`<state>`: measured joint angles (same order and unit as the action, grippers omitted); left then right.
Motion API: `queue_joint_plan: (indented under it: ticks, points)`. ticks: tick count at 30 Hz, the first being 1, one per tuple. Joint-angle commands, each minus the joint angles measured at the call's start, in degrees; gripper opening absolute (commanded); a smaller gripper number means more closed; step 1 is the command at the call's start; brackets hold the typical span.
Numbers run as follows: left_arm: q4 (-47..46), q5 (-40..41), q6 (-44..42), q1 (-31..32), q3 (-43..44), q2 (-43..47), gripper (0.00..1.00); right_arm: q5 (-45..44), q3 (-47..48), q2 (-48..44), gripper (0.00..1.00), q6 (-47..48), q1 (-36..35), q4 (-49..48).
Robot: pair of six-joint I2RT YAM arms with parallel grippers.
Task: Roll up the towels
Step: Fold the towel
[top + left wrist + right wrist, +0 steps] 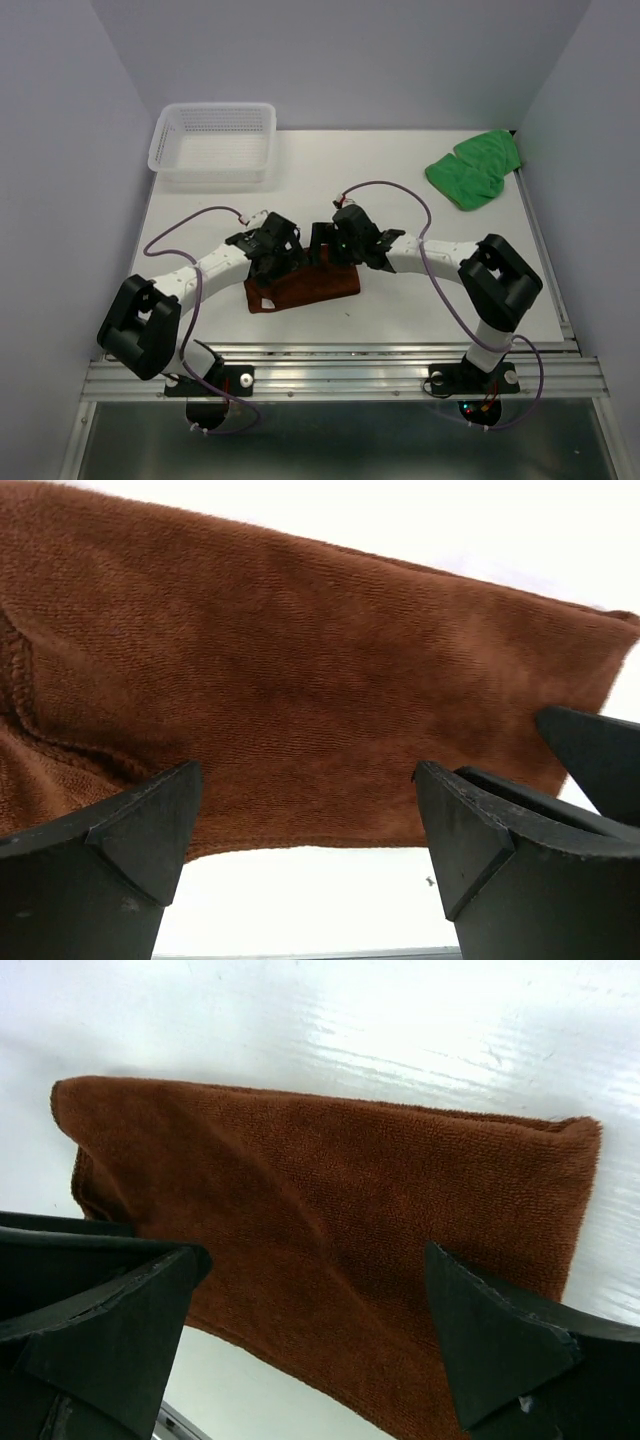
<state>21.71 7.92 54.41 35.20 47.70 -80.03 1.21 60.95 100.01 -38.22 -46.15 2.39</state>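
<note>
Glossy white table (330, 160) under rust-brown towel (310, 288), pale lilac walls (400, 60) around

The brown towel (330, 690) is soft cloth with short fuzzy pile and a stitched hem. The green towel (473, 170) looks fluffy cloth too. The table (380, 1030) is white, smooth, glossy. The basket (212, 172) is white plastic mesh. The fingers (130, 850) are matt black plastic.

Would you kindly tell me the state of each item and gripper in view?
Brown towel: folded flat on the table, not held.
Green towel: crumpled at the far right, not rolled.
Basket: upright, empty.
Left gripper: open, over the brown towel.
Right gripper: open, over the brown towel.
</note>
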Motion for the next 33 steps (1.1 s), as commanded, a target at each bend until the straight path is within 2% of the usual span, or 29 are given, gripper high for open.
queue_joint_plan:
  ticks: [1,8,12,17,21,26,33]
  points:
    - [2.8,2.9,1.8,0.4,-2.0,0.5,0.99,2.7,-0.6,1.0,1.0,-1.4,0.3,-4.1]
    - [13.2,11.7,7.5,0.2,-3.4,1.9,0.99,1.5,-2.9,1.0,1.0,-3.4,0.8,-4.4]
    - [16.1,13.2,9.0,-0.7,-3.9,2.2,0.99,1.2,-3.8,-0.3,1.0,-4.0,1.3,-4.5]
    - [16.8,13.1,9.4,-0.7,-4.4,3.1,0.99,0.8,-4.6,-2.2,1.0,-3.7,1.3,-4.3]
    - [11.7,11.2,8.1,-0.7,-4.9,3.2,0.99,1.8,-3.8,-3.4,1.0,-0.9,1.3,-4.5]
    - [9.8,9.7,7.3,-0.7,-2.0,-0.1,0.99,2.1,-1.8,-3.9,1.0,3.5,1.3,-4.5]
    - [17.8,12.4,8.9,-0.7,3.1,3.2,0.99,1.5,1.3,-1.2,1.0,5.6,1.3,-4.5]
